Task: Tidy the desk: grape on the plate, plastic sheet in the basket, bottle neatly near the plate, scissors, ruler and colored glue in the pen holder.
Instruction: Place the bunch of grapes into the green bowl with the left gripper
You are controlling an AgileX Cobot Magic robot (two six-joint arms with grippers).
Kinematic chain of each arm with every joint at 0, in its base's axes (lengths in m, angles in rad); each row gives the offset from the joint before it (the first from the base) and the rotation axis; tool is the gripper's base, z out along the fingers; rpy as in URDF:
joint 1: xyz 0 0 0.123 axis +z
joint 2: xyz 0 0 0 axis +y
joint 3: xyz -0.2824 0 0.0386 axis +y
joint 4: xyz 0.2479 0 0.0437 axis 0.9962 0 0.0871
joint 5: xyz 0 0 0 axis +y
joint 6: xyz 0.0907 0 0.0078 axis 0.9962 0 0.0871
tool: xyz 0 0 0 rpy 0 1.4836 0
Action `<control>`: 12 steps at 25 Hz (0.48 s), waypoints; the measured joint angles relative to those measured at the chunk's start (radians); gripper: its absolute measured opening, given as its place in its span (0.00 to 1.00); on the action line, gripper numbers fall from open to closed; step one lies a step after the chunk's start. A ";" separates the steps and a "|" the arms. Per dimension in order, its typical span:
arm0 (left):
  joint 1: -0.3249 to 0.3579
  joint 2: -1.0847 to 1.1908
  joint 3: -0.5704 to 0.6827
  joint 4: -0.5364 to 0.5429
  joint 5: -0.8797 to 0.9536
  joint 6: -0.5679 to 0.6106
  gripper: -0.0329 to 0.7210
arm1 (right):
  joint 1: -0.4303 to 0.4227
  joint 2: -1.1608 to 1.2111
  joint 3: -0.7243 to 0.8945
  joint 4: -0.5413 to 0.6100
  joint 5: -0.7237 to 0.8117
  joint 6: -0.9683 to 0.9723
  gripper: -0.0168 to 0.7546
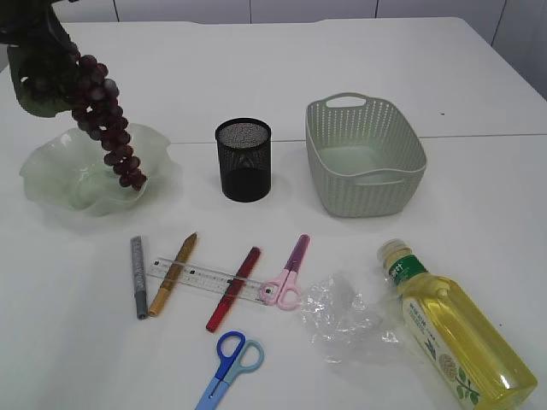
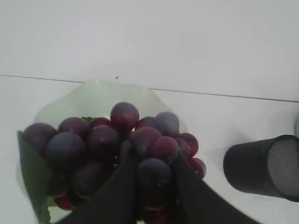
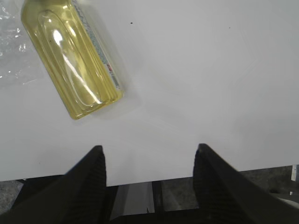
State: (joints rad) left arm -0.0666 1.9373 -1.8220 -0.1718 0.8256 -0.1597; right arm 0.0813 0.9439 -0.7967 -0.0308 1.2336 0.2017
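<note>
Grapes (image 1: 107, 115) hung clamped in the left gripper (image 2: 152, 186) above the plate (image 1: 51, 175), at ten o'clock on the table (image 1: 359, 51). Right gripper (image 3: 149, 156) stood spread and empty, the bottle (image 3: 72, 58) lying at its eleven o'clock beside the plastic sheet (image 1: 346, 320).

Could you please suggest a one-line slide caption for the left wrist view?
Left hand shut on the grape bunch, hanging over the pale green plate, with the mesh pen holder at right.
</note>
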 joint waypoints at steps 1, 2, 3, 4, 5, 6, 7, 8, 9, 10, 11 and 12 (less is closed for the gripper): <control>0.000 0.010 0.000 0.000 0.000 0.000 0.19 | 0.000 0.000 0.000 0.000 0.000 0.002 0.59; 0.000 0.017 0.000 0.000 0.000 0.000 0.19 | 0.000 0.000 0.000 0.000 0.000 0.002 0.59; 0.000 0.023 0.000 0.000 0.000 0.000 0.19 | 0.000 0.000 0.000 0.000 0.000 0.002 0.59; 0.000 0.030 0.000 0.000 0.000 0.000 0.19 | 0.000 0.000 0.000 0.000 0.000 0.002 0.59; 0.000 0.038 0.000 0.000 0.000 0.000 0.19 | 0.000 0.000 0.000 0.000 0.000 0.002 0.59; 0.000 0.046 0.000 0.000 0.000 0.000 0.19 | 0.000 0.000 0.000 -0.001 0.000 0.002 0.59; 0.000 0.052 0.000 0.000 0.000 0.000 0.20 | 0.000 0.000 0.000 -0.001 0.000 0.003 0.59; 0.000 0.060 -0.002 0.000 0.000 0.000 0.20 | 0.000 0.000 0.000 -0.001 0.000 0.003 0.59; 0.000 0.068 -0.002 0.000 -0.004 0.000 0.20 | 0.000 0.000 0.000 -0.004 0.000 0.003 0.59; 0.000 0.074 -0.002 -0.001 -0.004 0.000 0.20 | 0.000 0.000 0.000 -0.006 0.000 0.003 0.59; 0.000 0.081 -0.002 -0.002 -0.004 0.000 0.20 | 0.000 0.000 0.000 -0.014 0.000 0.003 0.59; 0.000 0.086 -0.002 -0.002 -0.006 0.000 0.21 | 0.000 0.000 0.000 -0.019 0.000 0.003 0.59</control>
State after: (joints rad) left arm -0.0666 2.0232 -1.8237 -0.1741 0.8195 -0.1597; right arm 0.0813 0.9439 -0.7967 -0.0497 1.2336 0.2050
